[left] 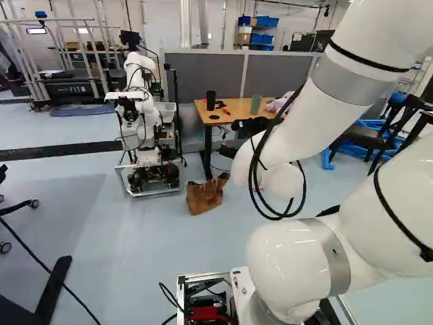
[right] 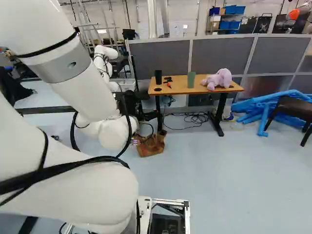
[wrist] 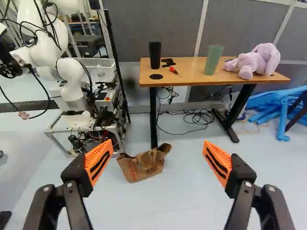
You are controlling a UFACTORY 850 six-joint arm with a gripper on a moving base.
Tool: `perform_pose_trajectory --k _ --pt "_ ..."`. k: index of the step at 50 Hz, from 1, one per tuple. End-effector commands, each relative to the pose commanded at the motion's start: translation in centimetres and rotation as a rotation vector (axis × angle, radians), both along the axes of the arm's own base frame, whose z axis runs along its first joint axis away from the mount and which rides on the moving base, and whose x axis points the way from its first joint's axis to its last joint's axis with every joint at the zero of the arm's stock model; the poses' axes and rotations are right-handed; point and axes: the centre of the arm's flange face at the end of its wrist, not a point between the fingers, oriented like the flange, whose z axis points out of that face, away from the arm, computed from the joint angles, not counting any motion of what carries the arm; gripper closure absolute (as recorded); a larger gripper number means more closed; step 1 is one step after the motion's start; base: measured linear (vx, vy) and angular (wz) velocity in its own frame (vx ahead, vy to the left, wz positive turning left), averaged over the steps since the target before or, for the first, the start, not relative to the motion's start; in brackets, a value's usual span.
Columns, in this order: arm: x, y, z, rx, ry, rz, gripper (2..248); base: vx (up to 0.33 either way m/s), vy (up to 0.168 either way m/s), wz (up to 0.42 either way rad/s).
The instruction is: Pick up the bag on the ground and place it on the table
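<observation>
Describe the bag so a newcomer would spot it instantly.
Find the wooden table, then its leg nearer another robot. On the floor by that leg sits the bag: brown and crumpled, unlike the black cables under the table.

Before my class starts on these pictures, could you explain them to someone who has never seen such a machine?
The machine is one white robot arm with a black gripper. Two pictures look ahead past the arm from its base, one from either side; the third looks along the gripper from the wrist. Its two orange-padded fingers stand wide apart, holding nothing. Ahead, a crumpled brown paper bag sits on the floor by a leg of the wooden-topped table. On the table are a black cup, a green cup, a lilac plush toy and some small dark and red items. The white arm beyond is another robot.
</observation>
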Motion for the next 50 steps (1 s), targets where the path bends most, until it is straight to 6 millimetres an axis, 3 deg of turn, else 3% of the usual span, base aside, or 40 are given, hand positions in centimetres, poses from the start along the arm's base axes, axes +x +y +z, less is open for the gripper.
perform_pose_trajectory --k 50 --pt "0.00 0.00 0.00 0.000 0.000 0.000 3 0.154 0.002 -0.016"
